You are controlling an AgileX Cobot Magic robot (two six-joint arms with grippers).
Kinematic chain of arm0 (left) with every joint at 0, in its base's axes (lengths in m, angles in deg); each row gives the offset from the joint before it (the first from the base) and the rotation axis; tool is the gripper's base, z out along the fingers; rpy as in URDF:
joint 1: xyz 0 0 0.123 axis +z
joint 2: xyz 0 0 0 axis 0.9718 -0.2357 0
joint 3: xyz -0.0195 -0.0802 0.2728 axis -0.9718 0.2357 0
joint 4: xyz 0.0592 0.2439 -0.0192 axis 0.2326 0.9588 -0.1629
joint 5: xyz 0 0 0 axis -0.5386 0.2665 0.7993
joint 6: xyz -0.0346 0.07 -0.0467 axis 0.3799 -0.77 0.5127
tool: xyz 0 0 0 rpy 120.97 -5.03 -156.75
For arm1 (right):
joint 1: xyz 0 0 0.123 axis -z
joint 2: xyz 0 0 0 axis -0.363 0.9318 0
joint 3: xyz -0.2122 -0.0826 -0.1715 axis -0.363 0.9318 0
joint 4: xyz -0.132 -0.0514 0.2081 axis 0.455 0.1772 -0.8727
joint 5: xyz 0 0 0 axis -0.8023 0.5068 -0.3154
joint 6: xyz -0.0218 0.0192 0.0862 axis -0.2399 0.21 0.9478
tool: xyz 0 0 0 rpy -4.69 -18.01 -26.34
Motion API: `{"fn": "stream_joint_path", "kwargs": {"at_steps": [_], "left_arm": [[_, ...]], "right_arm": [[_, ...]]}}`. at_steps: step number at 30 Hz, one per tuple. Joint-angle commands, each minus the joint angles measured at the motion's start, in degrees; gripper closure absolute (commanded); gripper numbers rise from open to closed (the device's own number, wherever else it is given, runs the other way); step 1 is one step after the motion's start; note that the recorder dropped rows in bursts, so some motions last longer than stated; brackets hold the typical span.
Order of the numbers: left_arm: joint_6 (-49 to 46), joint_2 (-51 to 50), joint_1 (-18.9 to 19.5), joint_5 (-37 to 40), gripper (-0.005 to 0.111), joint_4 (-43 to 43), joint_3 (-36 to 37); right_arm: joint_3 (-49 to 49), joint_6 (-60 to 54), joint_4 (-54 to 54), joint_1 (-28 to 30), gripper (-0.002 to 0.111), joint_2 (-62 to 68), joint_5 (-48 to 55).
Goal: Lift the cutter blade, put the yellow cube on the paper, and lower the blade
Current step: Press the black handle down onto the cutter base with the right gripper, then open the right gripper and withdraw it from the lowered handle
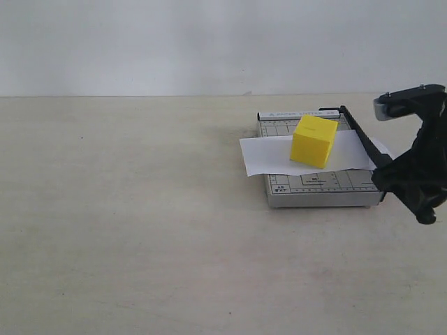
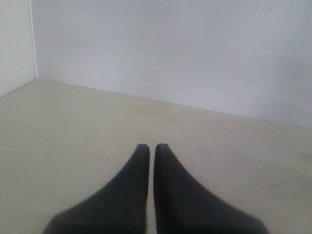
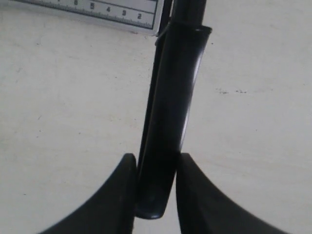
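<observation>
The yellow cube stands on the white paper, which lies across the grey gridded cutter board. The cutter blade runs along the board's right edge, from the far hinge down to its handle. In the exterior view my right gripper is at that handle. In the right wrist view the thick black handle sits between the fingers of my right gripper, which is shut on it. My left gripper is shut on nothing, over bare table, and is outside the exterior view.
The cutter board sits at the right of a pale tabletop, with a white wall behind. A ruler-marked corner of the board shows beyond the handle in the right wrist view.
</observation>
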State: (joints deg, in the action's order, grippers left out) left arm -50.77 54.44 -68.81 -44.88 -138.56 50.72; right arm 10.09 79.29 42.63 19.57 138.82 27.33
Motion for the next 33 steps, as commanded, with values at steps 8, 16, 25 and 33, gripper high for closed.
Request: {"fn": "stream_joint_path", "kwargs": {"at_steps": [8,16,25,33], "left_arm": [[0.56,0.23,-0.18,0.01,0.102,0.02,0.29],[0.56,0.23,-0.18,0.01,0.102,0.02,0.29],[0.56,0.23,-0.18,0.0,0.102,0.02,0.29],[0.48,0.23,-0.18,-0.56,0.102,0.02,0.29]], "right_arm": [[0.91,-5.97,-11.35,-1.12,0.108,3.91,-2.43],[0.91,-7.08,-12.29,-1.12,0.108,4.72,-2.68],[0.91,-7.71,-13.22,-1.12,0.108,6.54,-1.93],[0.91,-7.96,-13.35,-1.12,0.104,6.53,-2.05]]}}
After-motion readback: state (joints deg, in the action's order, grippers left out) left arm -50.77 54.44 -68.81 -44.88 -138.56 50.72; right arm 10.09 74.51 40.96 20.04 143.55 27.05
